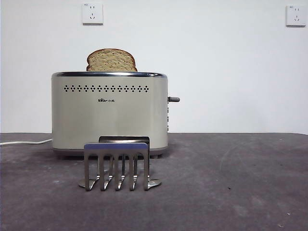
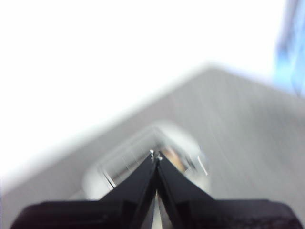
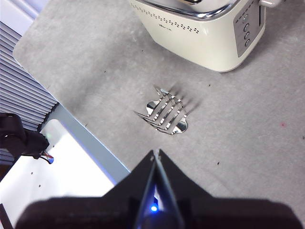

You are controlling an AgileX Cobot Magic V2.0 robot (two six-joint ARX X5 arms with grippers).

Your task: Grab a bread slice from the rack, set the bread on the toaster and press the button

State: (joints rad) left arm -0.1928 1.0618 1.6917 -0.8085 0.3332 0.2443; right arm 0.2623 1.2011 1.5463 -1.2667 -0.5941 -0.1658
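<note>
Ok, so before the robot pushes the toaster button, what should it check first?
1. Slice of bread in the toaster slot: ok, sticking up from the top.
2. Rack has no bread in it: ok.
3. Button up and nothing covering it: ok.
4. Left gripper holding nothing: ok, jaws shut.
5. Right gripper holding nothing: ok, jaws shut, above the table near the rack.
6. Gripper lined up on the button: not ok, neither is near it.

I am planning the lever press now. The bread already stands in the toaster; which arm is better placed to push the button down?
Probably the right. The right gripper, jaws shut, looks down on the toaster and its control side near the button. The left gripper sees only a blur. The slice of bread is in the slot.
</note>
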